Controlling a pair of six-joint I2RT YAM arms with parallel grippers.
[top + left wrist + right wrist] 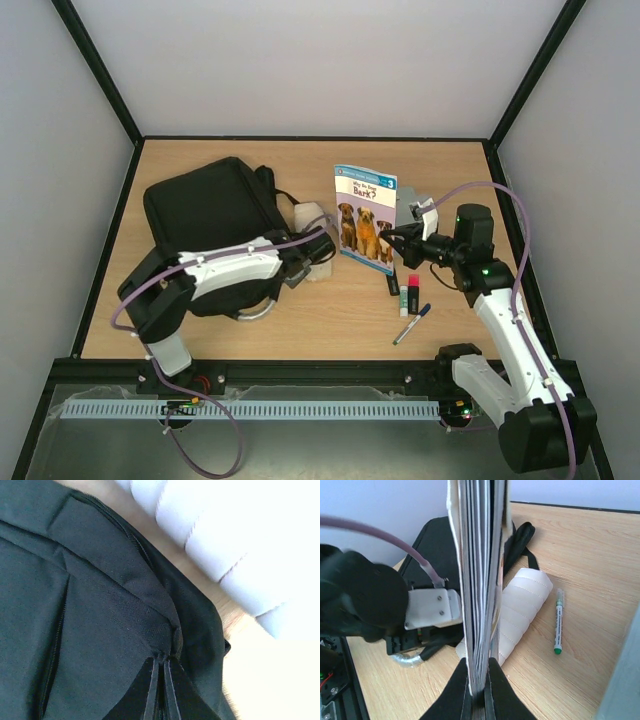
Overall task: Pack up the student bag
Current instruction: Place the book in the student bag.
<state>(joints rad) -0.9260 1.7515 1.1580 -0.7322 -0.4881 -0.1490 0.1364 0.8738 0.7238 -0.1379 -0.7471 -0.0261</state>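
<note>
Your bag (pixel 200 205), by the table's (pixel 300 310) left edge, is soft and saggy: grip seams. Left gripper (pixel 162 662) pinches its zip fold; right gripper (pixel 479 667) clamps the book (pixel 477 555).

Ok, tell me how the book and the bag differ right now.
The book is thin, stiff and colourful, dogs on its cover; the bag is bulky, soft and plain black. The book is held upright, pinched by the right gripper; the bag lies on the table. The book is far smaller than the bag. Shared: each has a shut gripper on it, the left gripper at the bag's seam.
</note>
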